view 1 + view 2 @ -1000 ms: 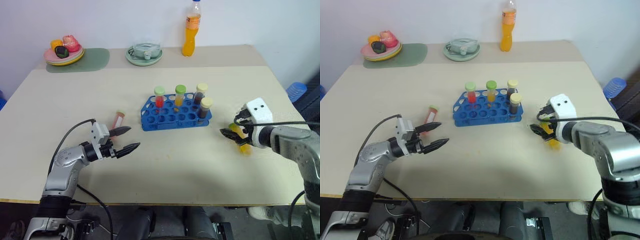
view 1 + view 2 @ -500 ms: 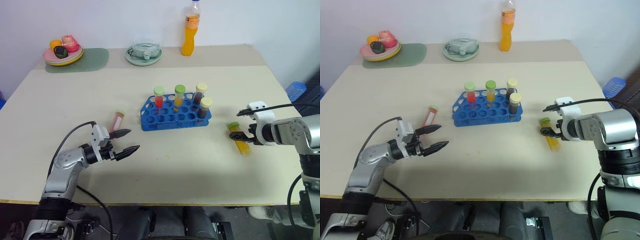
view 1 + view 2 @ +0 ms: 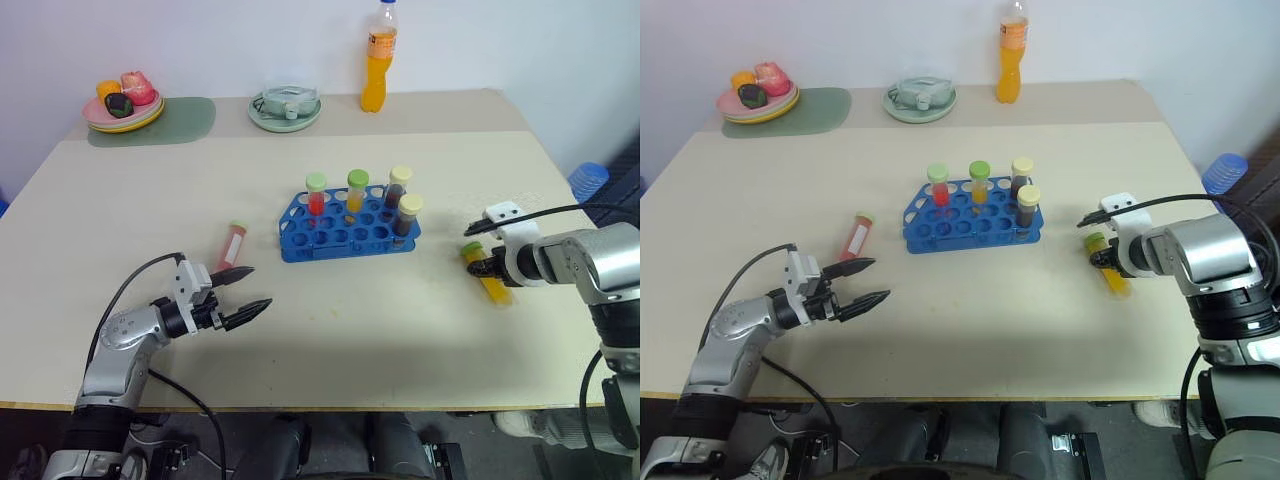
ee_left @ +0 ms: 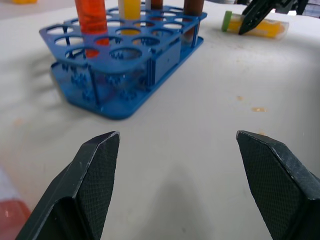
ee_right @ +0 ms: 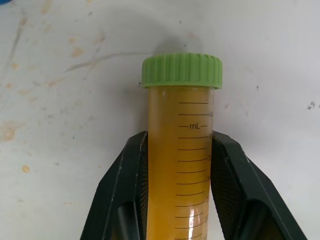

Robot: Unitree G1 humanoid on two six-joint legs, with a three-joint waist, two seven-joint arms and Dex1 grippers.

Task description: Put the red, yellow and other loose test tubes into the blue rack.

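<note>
Beige counter carries everything: nearest, the left hand hovers with fingers spread wide and empty, a red tube lying just beyond it, while the right hand has both fingers pressed against a yellow tube lying flat. Mid-counter, the blue rack holds four upright tubes. Farthest, by the white wall, stand an orange bottle, a green dish and a plate of fruit.

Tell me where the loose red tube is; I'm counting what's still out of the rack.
The red tube lies flat on the table's left half, left of the blue rack, just beyond the open left gripper.
</note>
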